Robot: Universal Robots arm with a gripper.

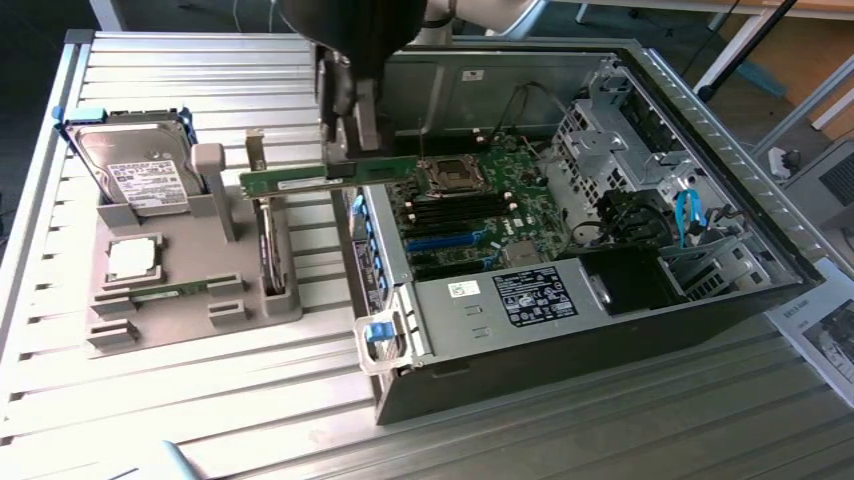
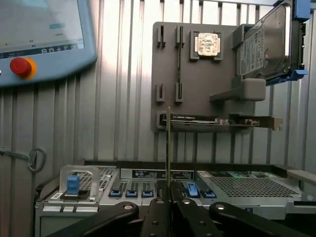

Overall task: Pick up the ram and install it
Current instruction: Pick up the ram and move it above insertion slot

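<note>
Currently the ram (image 1: 287, 182) is in the grip and off the tray (image 1: 174, 315). The jaws are pressed onto it, pinching the stick at roughly mid-length, with both ends sticking out free.

Orientation, exterior view: the stick's long axis runs across the picture, its right end a touch higher than its left. It hangs level, not upright.

Orientation, wrist view: the ram (image 2: 168, 148) is edge-on, a thin straight line rising from between the two fingers (image 2: 157, 217). So its broad faces lie flat against the pads and its long axis runs crosswise to the jaws. No skew is visible in the pinch.

Position: the stick hangs at the border between tray and case (image 1: 561, 350). Its left end is over the card (image 1: 274, 250) standing on edge in the tray, and its right end is over the board near the socket (image 1: 447, 175).

Key relation: the black slots (image 1: 461, 212) lie inside the case, toward the exterior view's right of the jaws and below them. Their long axis runs nearly the same way as the stick's, so I judge little or no turn is called for, mainly a shift sideways and down. Height above the board cannot be read from these views.

Other notes:
- A second stick (image 1: 167, 293) sits in its tray holder, well apart from the jaws.
- The processor (image 1: 134, 258) and the drive (image 1: 134, 170) are on the tray too.
- Tray and case rest on the slatted table (image 1: 200, 420).
</note>
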